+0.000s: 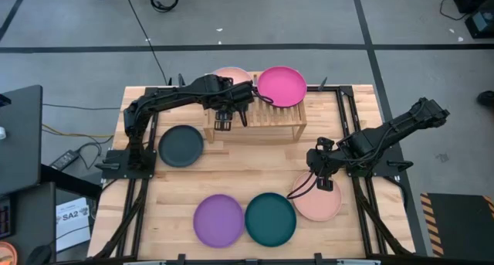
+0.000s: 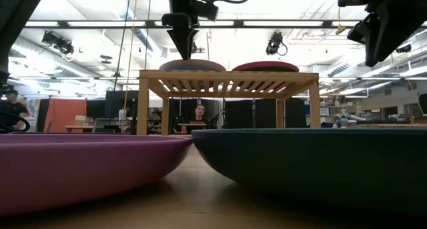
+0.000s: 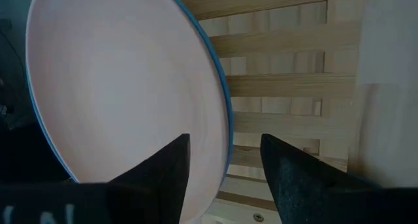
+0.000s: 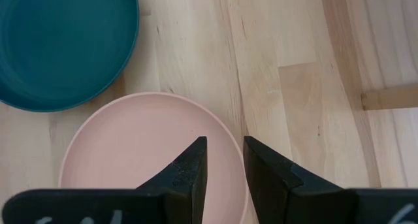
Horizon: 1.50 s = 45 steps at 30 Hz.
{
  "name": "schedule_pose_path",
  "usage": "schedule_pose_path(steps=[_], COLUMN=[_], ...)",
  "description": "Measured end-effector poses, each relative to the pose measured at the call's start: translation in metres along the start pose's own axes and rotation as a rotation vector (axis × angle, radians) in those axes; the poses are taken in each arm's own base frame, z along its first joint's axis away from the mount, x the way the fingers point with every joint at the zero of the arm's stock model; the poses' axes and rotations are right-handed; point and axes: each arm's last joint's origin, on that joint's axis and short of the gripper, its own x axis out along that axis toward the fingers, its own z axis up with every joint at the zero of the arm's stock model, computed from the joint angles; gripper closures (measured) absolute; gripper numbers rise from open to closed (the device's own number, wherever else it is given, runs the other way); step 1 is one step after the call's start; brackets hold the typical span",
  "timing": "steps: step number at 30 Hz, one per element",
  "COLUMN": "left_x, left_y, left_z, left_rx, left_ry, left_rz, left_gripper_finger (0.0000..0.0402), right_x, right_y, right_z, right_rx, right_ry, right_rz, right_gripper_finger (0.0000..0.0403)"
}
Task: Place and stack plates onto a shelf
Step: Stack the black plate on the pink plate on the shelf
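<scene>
The bamboo shelf [image 1: 258, 124] [image 2: 227, 82] stands at the table's far middle. On its left half a peach plate [image 1: 231, 76] [image 3: 124, 87] lies on a blue plate [image 3: 224, 106], of which only the rim shows. A magenta plate [image 1: 281, 86] [image 2: 273, 66] sits on the right half. My left gripper [image 1: 234, 110] [image 3: 225, 165] [image 2: 181, 45] hovers open just above the peach plate's near rim, fingers pointing down. My right gripper [image 1: 323, 176] [image 4: 225, 162] [image 2: 380, 35] hangs well above a second peach plate [image 1: 318, 197] [image 4: 150, 152] on the table, fingers slightly apart over its rim.
A charcoal plate [image 1: 181, 145] lies on the table left of the shelf. A purple plate [image 1: 219, 220] [image 2: 80, 162] and a dark teal plate [image 1: 270, 219] [image 4: 59, 41] [image 2: 320, 169] lie side by side at the near edge. People sit in the room behind.
</scene>
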Motion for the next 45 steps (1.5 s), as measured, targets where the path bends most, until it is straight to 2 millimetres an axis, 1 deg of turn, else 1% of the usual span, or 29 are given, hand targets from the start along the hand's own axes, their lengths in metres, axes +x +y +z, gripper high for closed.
schedule_pose_path(steps=[7,14,19,24,30,35,41,45], left_x=[0.0,0.0,-0.003,-0.01,-0.021,-0.03,-0.04,-0.048], left_y=[0.001,0.001,-0.005,-0.018,-0.039,-0.058,-0.079,-0.095], left_z=[0.003,0.004,0.005,0.01,0.015,0.02,0.023,0.022], left_rx=[-0.073,-0.071,-0.055,-0.013,0.051,0.094,0.043,0.026], left_ry=[-0.033,-0.033,-0.035,-0.034,-0.035,-0.057,-0.098,-0.101], left_rz=[0.011,0.011,0.024,0.081,0.15,0.172,0.165,0.153], left_gripper_finger=[0.0207,0.0207,0.0207,0.0207,0.0208,0.0208,0.0208,0.0208], right_x=[0.0,0.0,0.0,0.0,0.0,0.0,0.0,0.0], right_y=[0.0,-0.001,-0.001,-0.001,-0.001,-0.001,0.0,0.0], right_z=[0.0,0.0,0.0,0.0,0.0,0.001,0.002,0.002], right_rx=[0.0,0.0,0.0,0.0,0.0,0.001,0.004,0.005], right_ry=[-0.002,-0.014,-0.014,-0.014,-0.015,-0.018,-0.03,-0.035], right_rz=[-0.003,-0.024,-0.024,-0.024,-0.025,-0.023,-0.016,-0.013], right_gripper_finger=[0.0298,0.0298,0.0298,0.0298,0.0298,0.0298,0.0298,0.0298])
